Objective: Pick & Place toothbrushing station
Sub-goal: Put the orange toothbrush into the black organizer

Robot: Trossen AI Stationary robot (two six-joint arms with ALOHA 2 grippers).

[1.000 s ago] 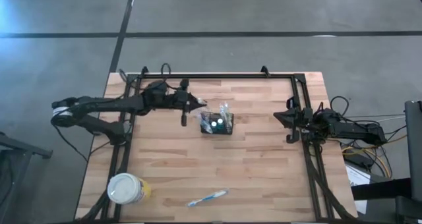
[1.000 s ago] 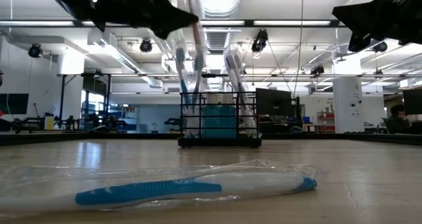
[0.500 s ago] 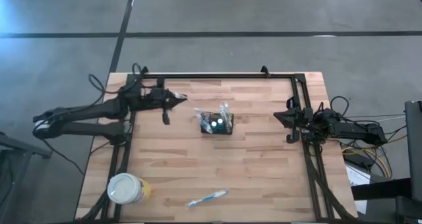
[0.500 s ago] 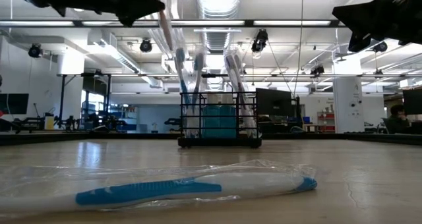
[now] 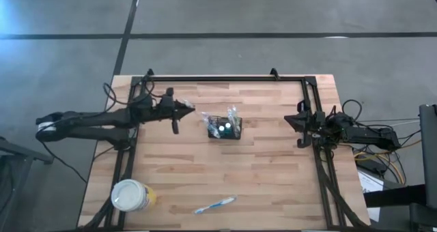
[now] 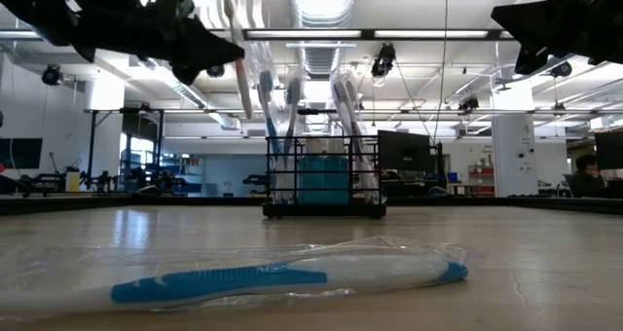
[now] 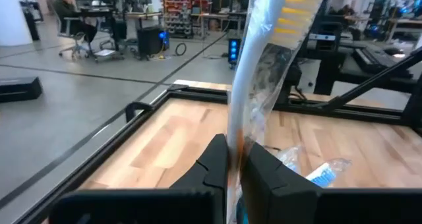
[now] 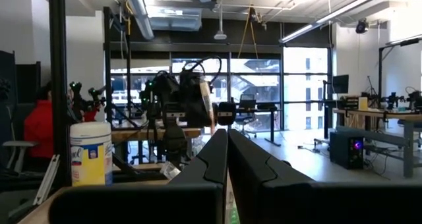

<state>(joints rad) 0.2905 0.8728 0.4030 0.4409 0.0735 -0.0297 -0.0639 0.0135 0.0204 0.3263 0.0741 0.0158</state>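
The toothbrushing station is a small black wire basket standing on the wooden table, with several wrapped toothbrushes and two teal bottles upright inside. To its left, above the table, my left gripper is shut on a plastic-wrapped white toothbrush with yellow at its upper end. Another wrapped blue-and-white toothbrush lies flat near the front edge. My right gripper waits shut at the table's right edge, touching nothing. My left gripper pinches the wrapped toothbrush's handle between its two fingers, through the plastic wrap. The fingers point level, coming from the table's left, and lie across the brush. The brush stands nearly upright, leaning a little, lifted clear of the table and the basket.
A round yellowish tub with a white lid stands at the front left corner. A black metal frame runs along the far, left and right edges. Bare wood lies between the basket and the front toothbrush.
My left gripper has drawn back from the basket toward the table's left edge, sinking a little and rolling at the wrist. It stays shut on the wrapped toothbrush, which has gone with it. The basket has stayed put.
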